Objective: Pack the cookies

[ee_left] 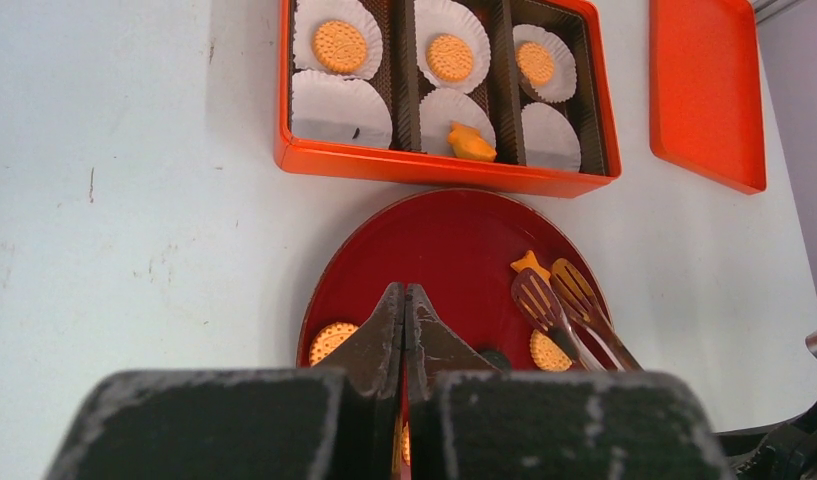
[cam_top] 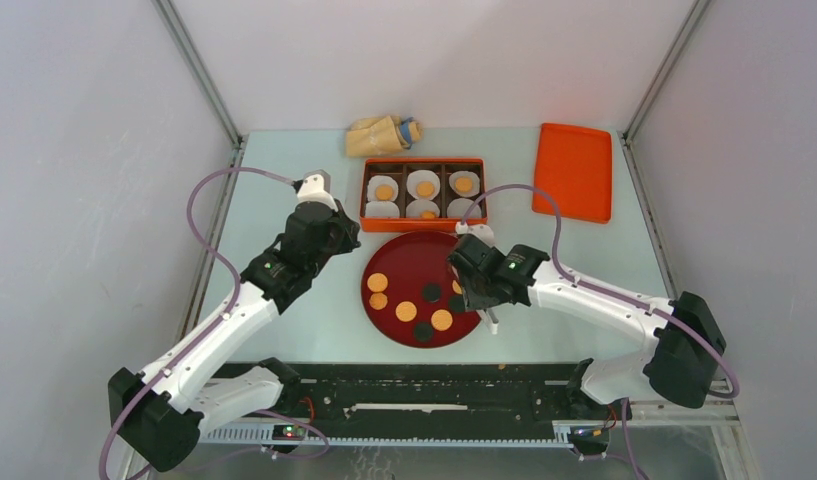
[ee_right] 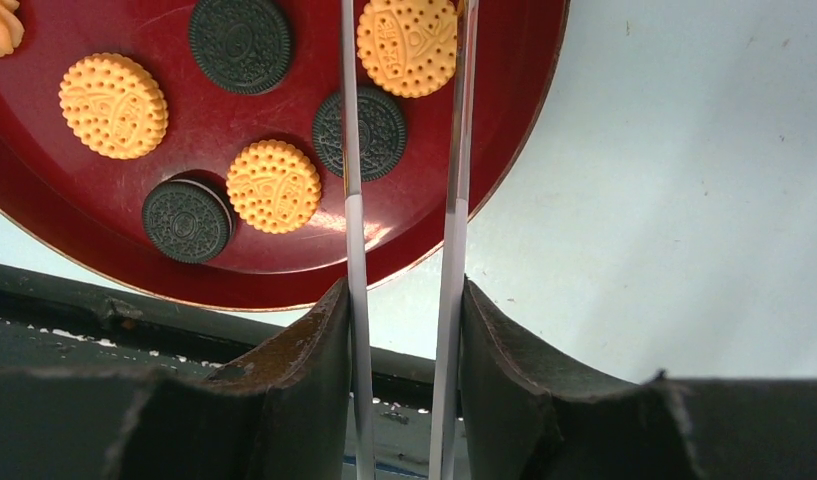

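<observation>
On the pale scuffed table point(ee_left: 134, 220), the right gripper point(ee_right: 404, 290) clamps thin metal tongs point(ee_right: 350, 150) over the round red plate point(ee_right: 284, 265) of tan cookies point(ee_right: 114, 105); the left gripper point(ee_left: 405, 292) is pinched together, empty. Beyond: four cookies in the orange compartmented box point(ee_left: 434, 168), grey walls point(cam_top: 84, 120).
</observation>
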Motion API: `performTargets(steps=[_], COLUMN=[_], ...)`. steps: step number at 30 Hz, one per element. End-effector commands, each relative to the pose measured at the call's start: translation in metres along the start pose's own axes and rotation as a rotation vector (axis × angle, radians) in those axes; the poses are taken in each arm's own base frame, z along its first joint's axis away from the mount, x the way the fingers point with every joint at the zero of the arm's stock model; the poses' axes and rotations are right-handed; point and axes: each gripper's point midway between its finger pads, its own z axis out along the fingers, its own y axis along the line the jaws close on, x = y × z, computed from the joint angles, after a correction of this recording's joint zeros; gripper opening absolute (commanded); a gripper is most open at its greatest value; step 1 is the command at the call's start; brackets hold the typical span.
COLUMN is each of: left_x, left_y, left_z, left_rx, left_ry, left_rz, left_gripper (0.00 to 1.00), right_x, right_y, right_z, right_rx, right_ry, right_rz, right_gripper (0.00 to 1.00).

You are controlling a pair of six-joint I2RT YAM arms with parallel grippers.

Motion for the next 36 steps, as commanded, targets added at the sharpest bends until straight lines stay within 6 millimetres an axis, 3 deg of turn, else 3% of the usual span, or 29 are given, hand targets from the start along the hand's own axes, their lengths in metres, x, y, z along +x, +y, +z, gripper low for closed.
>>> performTargets(steps=[1, 7, 10, 16, 24, 28, 36], left_x=[-0.015, -0.018, -0.018, -0.017, -0.017, -0.015, -0.011], left_y=[-0.005, -0.004, -0.004, -0.005, -0.003, -0.001, 0.000], left_z=[-0.005, -0.006, -0.005, -0.002, 0.003, 0.005, 0.010], left_rx=[0.021, 0.014, 0.012, 0.008, -0.010, -0.024, -0.034], left_ry=[-0.051, -0.062, -0.059, -0.051, -0.044, -0.042, -0.026], left_rz=[-0.023, -0.021, -0.019, -0.011, 0.003, 0.010, 0.017], left_gripper=[0.01, 0.01, 0.01, 0.00, 0.00, 0.00, 0.00], right_x=[-0.030, -0.072, -0.090, -0.122, -0.157, -0.164, -0.153], right_y=[0.007, 0.003, -0.008, -0.037, -0.050, -0.052, -0.061], right_z=[-0.022, -0.065, -0.068, -0.056, -0.021, -0.005, 0.015], right_rx=[-0.045, -0.066, -0.055, -0.010, -0.014, -0.006, 0.028], right_ry=[-0.093, -0.223, -0.259, -0.294, -0.284, -0.269, -0.199], right_rz=[0.014, 0.019, 0.035, 0.079, 0.095, 0.085, 0.082], right_gripper=[0.23, 0.22, 0.22, 0.21, 0.21, 0.20, 0.21])
